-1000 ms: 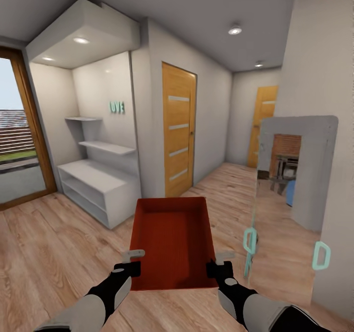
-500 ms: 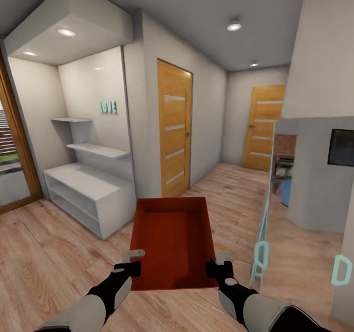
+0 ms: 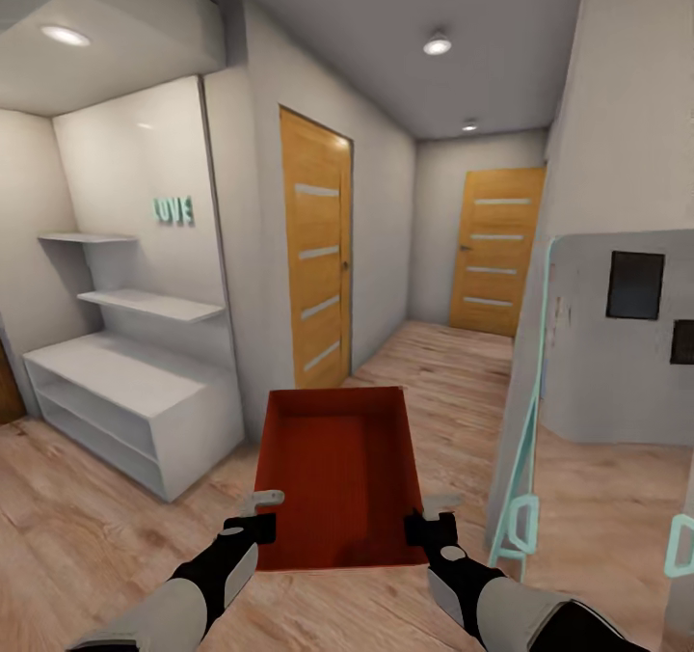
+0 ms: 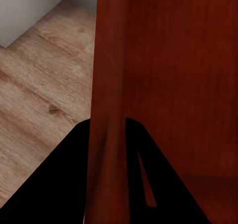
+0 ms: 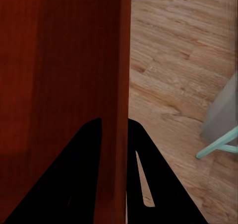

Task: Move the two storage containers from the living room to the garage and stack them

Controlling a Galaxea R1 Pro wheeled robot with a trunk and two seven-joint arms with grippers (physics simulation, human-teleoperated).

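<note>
The bin (image 3: 337,478) is carried level in front of the robot, above the wood floor (image 3: 96,527), open side up. The left hand (image 3: 258,515) pinches its left wall near the close corner, a finger on each face; the right hand (image 3: 424,517) pinches the right wall likewise. Ahead are white shelves (image 3: 125,401) and two wooden doors (image 3: 316,247).

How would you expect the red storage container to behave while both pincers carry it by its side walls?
The storage container is probably stiff: its walls look straight where the left pincer and right pincer clamp them. It appears empty, so likely light. Smooth walls may slip.
</note>
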